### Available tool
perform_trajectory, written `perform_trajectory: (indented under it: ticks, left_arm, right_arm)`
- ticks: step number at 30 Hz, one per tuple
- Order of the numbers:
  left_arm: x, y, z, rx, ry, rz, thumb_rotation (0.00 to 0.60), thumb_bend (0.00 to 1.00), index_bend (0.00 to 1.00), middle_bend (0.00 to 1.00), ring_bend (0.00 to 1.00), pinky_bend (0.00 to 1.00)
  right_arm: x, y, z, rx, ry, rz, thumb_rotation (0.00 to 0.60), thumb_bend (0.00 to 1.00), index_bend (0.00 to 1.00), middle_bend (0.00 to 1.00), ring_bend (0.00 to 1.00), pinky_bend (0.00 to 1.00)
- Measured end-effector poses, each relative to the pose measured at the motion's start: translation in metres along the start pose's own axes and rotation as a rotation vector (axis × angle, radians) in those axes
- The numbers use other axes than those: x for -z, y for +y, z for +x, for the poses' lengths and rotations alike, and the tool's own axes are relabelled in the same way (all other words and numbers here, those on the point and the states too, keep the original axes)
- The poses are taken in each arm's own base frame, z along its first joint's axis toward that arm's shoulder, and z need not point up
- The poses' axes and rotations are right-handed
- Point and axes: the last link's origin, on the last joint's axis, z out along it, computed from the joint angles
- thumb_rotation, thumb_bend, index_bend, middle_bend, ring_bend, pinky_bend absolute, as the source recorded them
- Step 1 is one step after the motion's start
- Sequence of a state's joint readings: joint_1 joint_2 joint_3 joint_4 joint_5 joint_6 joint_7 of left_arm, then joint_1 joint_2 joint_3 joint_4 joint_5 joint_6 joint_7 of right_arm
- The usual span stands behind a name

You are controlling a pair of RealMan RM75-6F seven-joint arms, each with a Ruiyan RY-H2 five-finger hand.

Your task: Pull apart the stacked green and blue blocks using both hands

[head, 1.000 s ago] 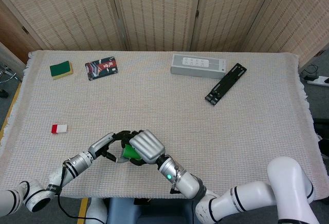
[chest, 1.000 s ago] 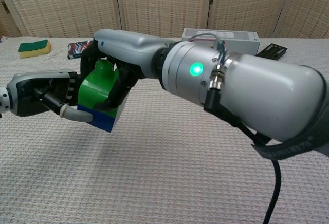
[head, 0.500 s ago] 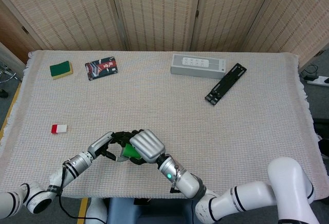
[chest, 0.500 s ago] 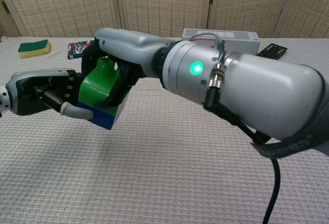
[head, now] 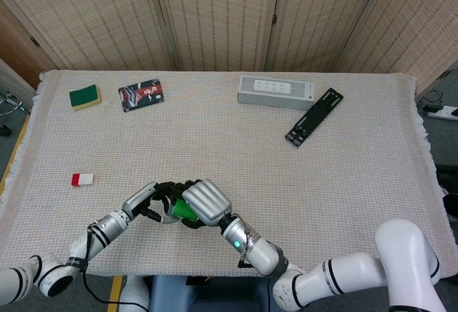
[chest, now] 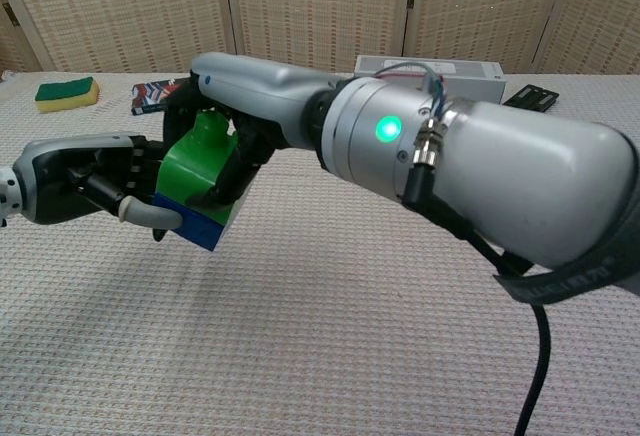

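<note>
Change: compared with a second ago, both hands and the stack sit almost the same; in the chest view the stack is tilted a little more and the right arm is slightly higher. The blocks are not separated.
Left hand (chest: 95, 178): grey shell, black fingers, wrapped around the lower part of the stack, one pale finger under the blue block.
Right hand (head: 205, 202): smooth grey shell, fingers closed over the top of the green block; a green lamp glows at its wrist.
Green block (chest: 196, 163): one, glossy plastic, with a round stud on top, sitting on the blue block.
Blue block (chest: 197, 226): one, plastic, only its lower edge shows.
Place: the stack is held above the table (head: 250, 154), near its front edge, left of the middle.
Table: covered with pale woven cloth.
Other things: one green-yellow sponge (head: 85, 96), one dark printed packet (head: 141, 94), one small red-white piece (head: 82, 179), one grey long box (head: 276, 89), one black flat bar (head: 314, 117).
</note>
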State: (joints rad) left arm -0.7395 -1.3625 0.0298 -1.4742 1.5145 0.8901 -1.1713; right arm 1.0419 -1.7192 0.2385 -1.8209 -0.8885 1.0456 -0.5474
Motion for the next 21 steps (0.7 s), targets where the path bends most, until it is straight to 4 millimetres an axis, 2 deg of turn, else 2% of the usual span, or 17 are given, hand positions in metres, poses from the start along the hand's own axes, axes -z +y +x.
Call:
perform_trajectory:
  ticks: [21]
  left_arm:
    - [-0.0016, -0.0027, 0.0033, 0.01, 0.008, 0.007, 0.6, 0.35, 0.84, 0.78, 0.49, 0.6]
  right_arm:
    - [0.0004, -0.001, 0.0067, -0.022, 0.046, 0.013, 0.6, 0.35, 0.87, 0.68, 0.79, 0.87]
